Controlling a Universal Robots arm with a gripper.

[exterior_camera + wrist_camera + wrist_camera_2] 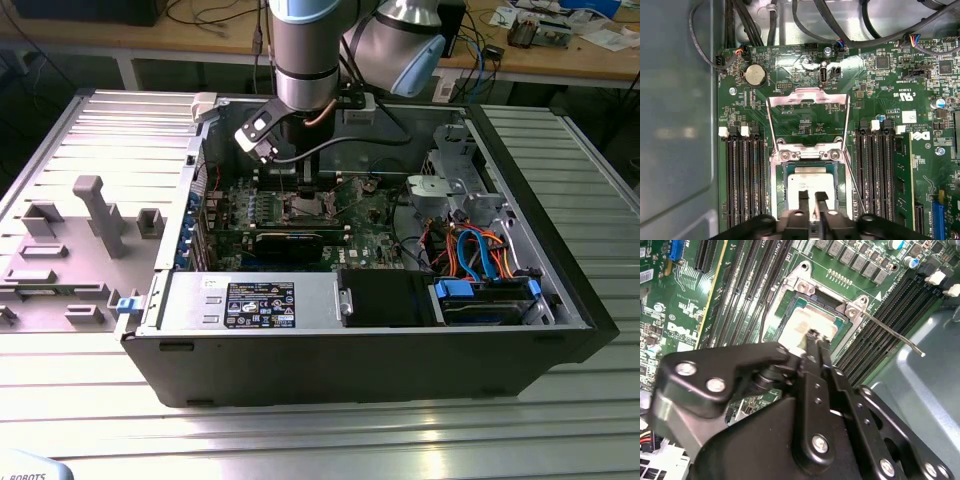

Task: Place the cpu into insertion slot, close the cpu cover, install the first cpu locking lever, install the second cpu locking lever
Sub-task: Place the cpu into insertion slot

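The green motherboard (350,215) lies inside an opened computer case. The insertion slot (807,155) has a silver rim, and the cpu (810,179) lies flat in it with its pale grey face up. The cpu cover (808,96) is swung open and lies back on the board beyond the socket. My gripper (813,194) hangs just over the cpu. Its two thin fingers are nearly together with nothing between them. In the second wrist view the gripper (815,337) tip stands over the cpu (797,325). A thin locking lever (890,332) sticks out beside the slot (802,275).
Black memory slots (745,175) flank the socket on both sides. Black cables (805,25) run along the case wall behind the board. The exterior view shows a power supply (250,300), a drive bay with blue and orange cables (480,260), and a grey fixture tray (90,230) left of the case.
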